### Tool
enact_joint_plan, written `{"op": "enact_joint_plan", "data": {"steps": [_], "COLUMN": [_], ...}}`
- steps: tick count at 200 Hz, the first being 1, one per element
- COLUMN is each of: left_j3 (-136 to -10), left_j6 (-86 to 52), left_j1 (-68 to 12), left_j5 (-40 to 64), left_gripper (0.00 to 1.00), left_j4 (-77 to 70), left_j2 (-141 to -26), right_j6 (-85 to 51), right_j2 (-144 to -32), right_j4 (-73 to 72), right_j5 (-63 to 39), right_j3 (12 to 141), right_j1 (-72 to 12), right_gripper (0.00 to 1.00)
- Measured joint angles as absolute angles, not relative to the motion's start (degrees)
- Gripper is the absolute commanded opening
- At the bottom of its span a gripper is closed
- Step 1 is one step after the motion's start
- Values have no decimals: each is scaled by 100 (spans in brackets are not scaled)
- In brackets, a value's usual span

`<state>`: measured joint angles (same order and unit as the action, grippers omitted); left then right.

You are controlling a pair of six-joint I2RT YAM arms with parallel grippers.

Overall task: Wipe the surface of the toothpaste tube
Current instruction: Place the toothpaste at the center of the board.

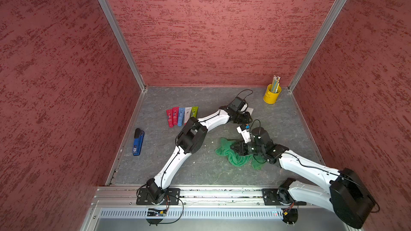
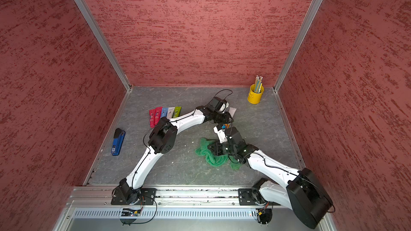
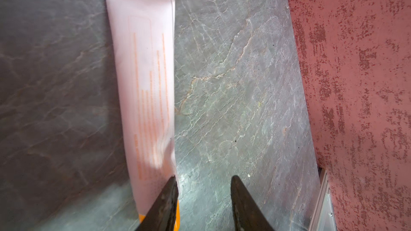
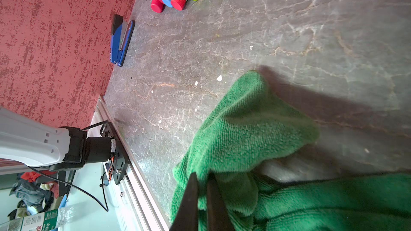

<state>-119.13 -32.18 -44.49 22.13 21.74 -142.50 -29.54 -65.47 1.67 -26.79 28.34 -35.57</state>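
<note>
A white toothpaste tube (image 3: 144,74) with orange print and an orange cap lies flat on the grey table; in both top views its flat end (image 1: 250,110) (image 2: 232,111) shows past my left arm. My left gripper (image 3: 203,177) (image 1: 244,118) is open just over the table near the cap end. One finger (image 3: 169,198) overlaps the tube's edge, and only bare table shows between the two fingers. My right gripper (image 4: 202,175) (image 1: 236,148) is shut on a fold of the green cloth (image 4: 255,130) (image 1: 224,152), which lies crumpled on the table nearer the front.
Several coloured tubes (image 1: 181,116) lie in a row at the middle left. A blue stapler (image 1: 138,142) sits near the left wall. A yellow cup of pencils (image 1: 272,94) stands in the back right corner. Red walls close three sides.
</note>
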Motion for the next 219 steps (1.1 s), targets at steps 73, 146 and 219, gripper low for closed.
{"op": "enact_joint_plan", "data": {"steps": [73,146,219], "left_j3": [-11504,-10779,-10591], "left_j6": [-3378,-3350,-3269], "left_j1": [-4265,-4211,-4108], "left_j5": [2327,2366,2373], "left_gripper": [37,42,35], "left_j4": [1304,757,705], "left_j2": [-14247,-13832,-13607], "right_j6": [-2945,-2908,-2908], "right_j2": [-6611,-6742,-6753], "right_j4": [161,145,113], "right_j5": [-2683,-2709,-2746], "right_j3": [2834,2834,2847], "right_j1": [-3557,-3557,-3557], "right_gripper": [6,6,6]}}
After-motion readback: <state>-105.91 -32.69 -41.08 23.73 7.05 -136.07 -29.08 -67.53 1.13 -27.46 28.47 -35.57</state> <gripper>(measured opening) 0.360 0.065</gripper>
